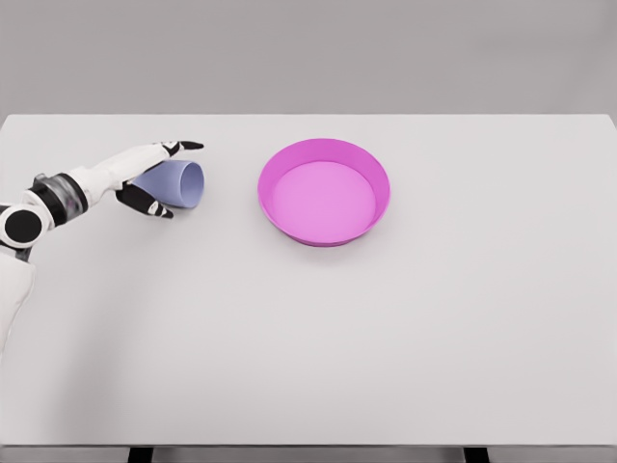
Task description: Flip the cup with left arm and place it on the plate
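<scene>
Just beyond the left hand (pixel 154 178), toward the middle of the white table (pixel 308 338), the lavender cup (pixel 178 183) lay on its side with its open mouth turned to the pink plate (pixel 324 191). The hand was still open around the cup's narrow end: one dark-tipped finger reached over the top, while the thumb and other fingers curled in from below, nearer the robot. Whether every finger actually touched the wall could not be told from this view. The plate stood well apart from the hand on its far side, rim up and holding nothing. No right arm showed.

Several risks seemed likely. The grip about to close looked shallow and sat on the tapered end, so as the wrist rolled to bring the cup upright, it might slide out along the taper and drop. A round cup lying on a smooth table could also roll away if the fingers loosened before the lift. The plate's raised rim was another hazard: a carry that came in too low might strike it, pushing the plate or tipping the cup. Finally, if the turn stopped short, the cup would probably land tilted on the plate's sloping wall and topple when released.
</scene>
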{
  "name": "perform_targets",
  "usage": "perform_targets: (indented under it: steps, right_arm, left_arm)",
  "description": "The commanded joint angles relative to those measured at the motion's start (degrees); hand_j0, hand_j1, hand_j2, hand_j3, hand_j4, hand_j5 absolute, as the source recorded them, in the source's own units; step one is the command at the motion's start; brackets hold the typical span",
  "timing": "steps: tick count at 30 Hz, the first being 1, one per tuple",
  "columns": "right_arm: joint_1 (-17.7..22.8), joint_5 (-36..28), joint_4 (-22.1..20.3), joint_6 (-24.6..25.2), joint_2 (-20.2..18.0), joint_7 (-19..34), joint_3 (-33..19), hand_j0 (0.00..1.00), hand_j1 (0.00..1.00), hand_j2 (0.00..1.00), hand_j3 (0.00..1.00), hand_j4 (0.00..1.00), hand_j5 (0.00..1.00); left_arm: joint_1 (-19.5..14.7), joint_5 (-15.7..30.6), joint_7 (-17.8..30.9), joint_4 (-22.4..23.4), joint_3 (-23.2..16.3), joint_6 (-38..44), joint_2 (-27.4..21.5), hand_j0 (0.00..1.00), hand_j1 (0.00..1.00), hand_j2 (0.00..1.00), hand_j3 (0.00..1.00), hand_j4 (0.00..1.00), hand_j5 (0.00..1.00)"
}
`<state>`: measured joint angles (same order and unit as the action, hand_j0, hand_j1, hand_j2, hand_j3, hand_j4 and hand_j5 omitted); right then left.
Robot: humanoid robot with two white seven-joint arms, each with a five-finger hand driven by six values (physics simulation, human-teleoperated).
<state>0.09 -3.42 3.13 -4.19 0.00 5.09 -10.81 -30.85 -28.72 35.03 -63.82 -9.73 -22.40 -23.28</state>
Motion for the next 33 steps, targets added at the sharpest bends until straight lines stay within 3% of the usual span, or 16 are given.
perform_targets:
  steps: [1, 11, 19, 33]
  right_arm:
    - [0.0, 0.0, 0.0, 0.0, 0.0, 0.0, 0.0, 1.00, 1.00, 1.00, 1.00, 1.00, 1.00]
    - [0.0, 0.0, 0.0, 0.0, 0.0, 0.0, 0.0, 1.00, 1.00, 1.00, 1.00, 1.00, 1.00]
    - [0.0, 0.0, -0.1, 0.0, 0.0, 0.0, 0.0, 1.00, 1.00, 1.00, 1.00, 1.00, 1.00]
    - [0.0, 0.0, -0.1, 0.1, 0.0, 0.0, 0.0, 1.00, 1.00, 1.00, 1.00, 1.00, 1.00]
  left_arm:
    - [0.0, 0.2, 0.0, 0.0, -0.4, 0.4, -0.1, 1.00, 1.00, 1.00, 1.00, 1.00, 1.00]
    - [-1.0, -1.9, 0.0, 2.1, -0.5, 0.7, 0.2, 1.00, 1.00, 1.00, 1.00, 1.00, 1.00]
    - [-1.3, -2.7, 0.0, 2.0, -1.9, 0.6, 0.2, 0.82, 0.82, 0.82, 0.82, 0.82, 0.82]
    - [-1.7, -2.0, 0.0, 1.5, -3.2, -0.1, 0.1, 0.73, 0.73, 0.73, 0.73, 0.73, 0.73]
